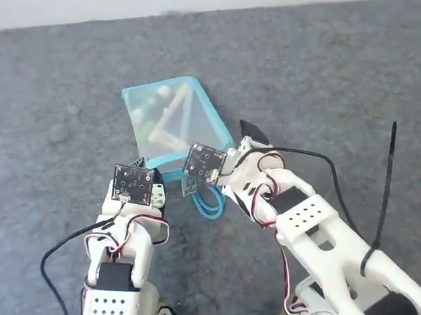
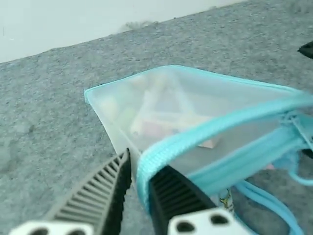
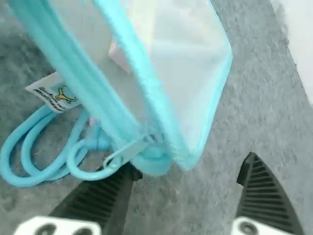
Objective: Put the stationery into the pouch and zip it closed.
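Holding the pouch by its teal zip edge, the left tool is nipped narrow on it. Stationery in green, pink and yellow shows blurred through the clear wall. The zip edge runs across to the right tool, which gapes wide, the zip pull just beside one finger. The pouch body stretches away from both tools over the grey carpet. Near the right tool lie a teal cord loop and a white tag, its print too small to read.

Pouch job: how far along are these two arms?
Done: the stationery already lies inside the pouch. In hand: the left gripper pinches one end of it, and the right gripper is open around the end with the zip pull. Left: zipping, though I cannot tell whether it is already fully shut.
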